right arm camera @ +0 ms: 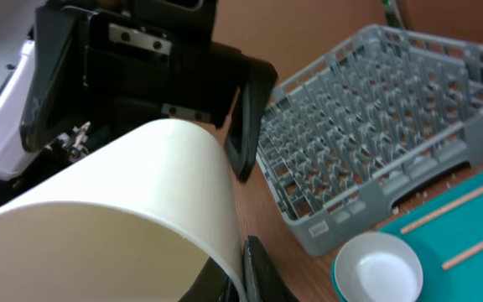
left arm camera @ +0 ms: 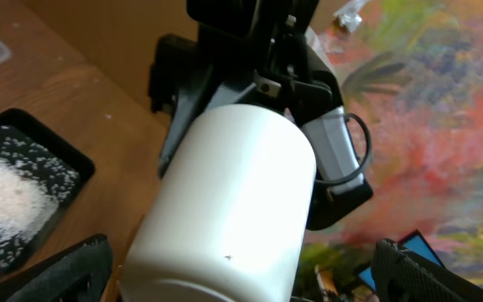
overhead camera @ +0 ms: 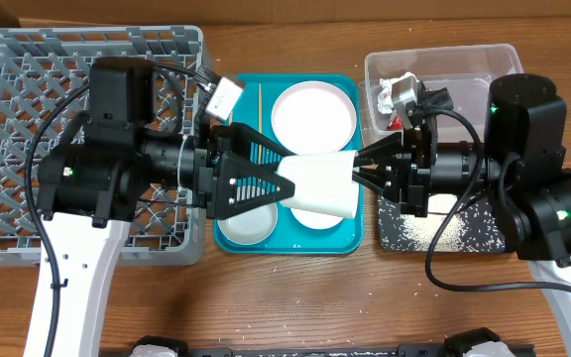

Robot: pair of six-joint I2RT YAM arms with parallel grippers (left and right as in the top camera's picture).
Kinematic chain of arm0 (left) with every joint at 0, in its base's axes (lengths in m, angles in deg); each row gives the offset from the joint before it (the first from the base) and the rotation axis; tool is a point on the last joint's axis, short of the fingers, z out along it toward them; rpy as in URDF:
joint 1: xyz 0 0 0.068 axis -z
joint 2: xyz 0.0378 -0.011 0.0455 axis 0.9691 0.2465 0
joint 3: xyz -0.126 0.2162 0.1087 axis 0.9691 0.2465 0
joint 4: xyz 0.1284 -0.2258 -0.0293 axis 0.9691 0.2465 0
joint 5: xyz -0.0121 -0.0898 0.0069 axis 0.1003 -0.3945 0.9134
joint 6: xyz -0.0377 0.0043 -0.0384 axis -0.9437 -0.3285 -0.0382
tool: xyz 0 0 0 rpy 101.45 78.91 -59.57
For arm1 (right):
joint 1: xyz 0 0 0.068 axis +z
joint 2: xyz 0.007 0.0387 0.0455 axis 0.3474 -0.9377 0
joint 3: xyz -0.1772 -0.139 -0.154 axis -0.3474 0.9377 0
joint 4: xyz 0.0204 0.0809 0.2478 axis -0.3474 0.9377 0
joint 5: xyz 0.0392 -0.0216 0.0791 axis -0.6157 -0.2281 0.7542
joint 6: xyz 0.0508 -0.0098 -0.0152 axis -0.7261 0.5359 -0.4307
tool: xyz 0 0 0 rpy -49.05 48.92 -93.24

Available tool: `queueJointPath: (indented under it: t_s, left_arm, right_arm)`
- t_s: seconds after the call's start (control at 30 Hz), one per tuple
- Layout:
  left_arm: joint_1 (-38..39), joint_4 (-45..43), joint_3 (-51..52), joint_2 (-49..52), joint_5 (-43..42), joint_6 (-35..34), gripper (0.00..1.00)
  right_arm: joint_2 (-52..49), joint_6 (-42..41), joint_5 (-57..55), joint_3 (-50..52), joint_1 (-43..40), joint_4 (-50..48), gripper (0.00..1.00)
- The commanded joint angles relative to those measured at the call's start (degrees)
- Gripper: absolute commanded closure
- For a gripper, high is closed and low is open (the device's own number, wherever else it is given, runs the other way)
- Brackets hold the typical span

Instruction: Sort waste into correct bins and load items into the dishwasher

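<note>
Between the two arms, above the teal tray (overhead camera: pixel 353 236), the right gripper (overhead camera: pixel 361 167) is closed on the mouth end of the small white cup (overhead camera: pixel 323 183) and holds it on its side in mid-air. The left gripper (overhead camera: pixel 284 174) faces it, its fingers (left arm camera: pixel 74 268) spread wide on either side of the cup's narrower base and not visibly touching it. This looks like a handover, since the dish rack (overhead camera: pixel 28 69) lies on the left arm's side. The cup is plain, smooth and slightly tapered, with one tiny dark speck near its base. On the tray lie a round plate (overhead camera: pixel 313 114), a small white dish (overhead camera: pixel 246 226) and chopsticks (overhead camera: pixel 261 99). Near the right arm are the clear tub (overhead camera: pixel 434 64) and the rice-strewn black tray (overhead camera: pixel 404 238).
</note>
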State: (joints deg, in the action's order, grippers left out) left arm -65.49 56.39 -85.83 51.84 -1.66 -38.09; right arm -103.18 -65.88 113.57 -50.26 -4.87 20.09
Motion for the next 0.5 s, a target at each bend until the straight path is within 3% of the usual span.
queueJointPath:
  t_s: [0.0, 0.2, 0.3, 0.33, 0.4, 0.47]
  left_arm:
    - [3.80, -0.13, -0.76, 0.02, -4.17, 2.05, 0.00]
    - [7.41, -0.81, -0.76, 0.09, 5.77, 2.03, 0.20]
    - [7.41, -2.29, -0.76, 0.13, 6.82, 2.01, 0.43]
    - [7.41, -2.25, -0.76, 0.13, 7.63, 2.03, 0.48]
    - [6.45, -1.84, -0.76, -0.04, 11.65, 1.40, 0.49]
    - [1.40, 1.03, -0.76, -0.85, 17.44, -0.15, 0.50]
  right_arm:
    - [-0.13, 0.09, 3.10, -0.68, -0.04, -1.18, 0.96]
    - [-0.44, -0.57, 3.10, -0.68, -0.04, -0.07, 0.96]
    - [-0.44, -0.57, 3.10, -0.68, -0.04, 0.55, 0.96]
    - [-0.44, -0.57, 3.10, -0.68, -0.04, 0.68, 0.89]
    - [-0.04, -0.55, 3.08, -0.68, -0.07, 0.79, 0.54]
    - [1.51, -0.57, 2.32, -0.68, -1.40, 0.83, 0.31]
